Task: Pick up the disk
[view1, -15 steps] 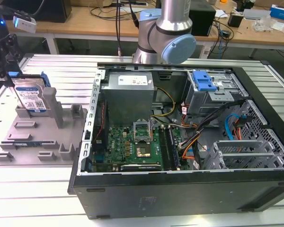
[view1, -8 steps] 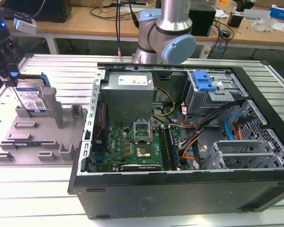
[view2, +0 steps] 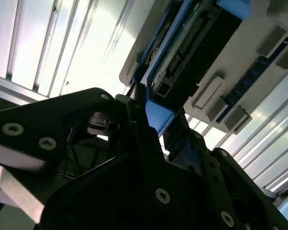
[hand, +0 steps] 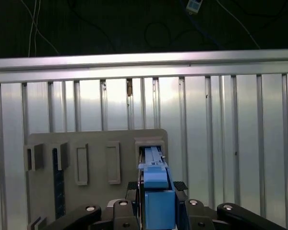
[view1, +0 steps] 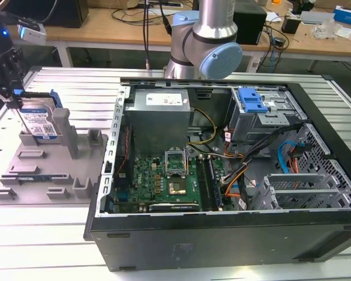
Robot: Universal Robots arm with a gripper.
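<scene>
So for this grab the trick was keeping my gripper [hand: 157,188] square over the disk [view1: 42,122]. It was standing on edge in a slot at the back of the grey fixture tray [view1: 47,170], label facing out, on the exterior view's left and well apart from the open computer case [view1: 234,193]. My take: a drive parked upright like that wants a straight pull up out of the slot with no twist, or the rail drags on the slot walls. The first wrist view showed my fingers [hand: 132,188] closed in to about the drive's thickness. There was one on each side of its blue side rail [hand: 158,199], snug against it as far as I could judge. Nothing else was in my grip, and the bottom edge looked seated in the tray.
</scene>
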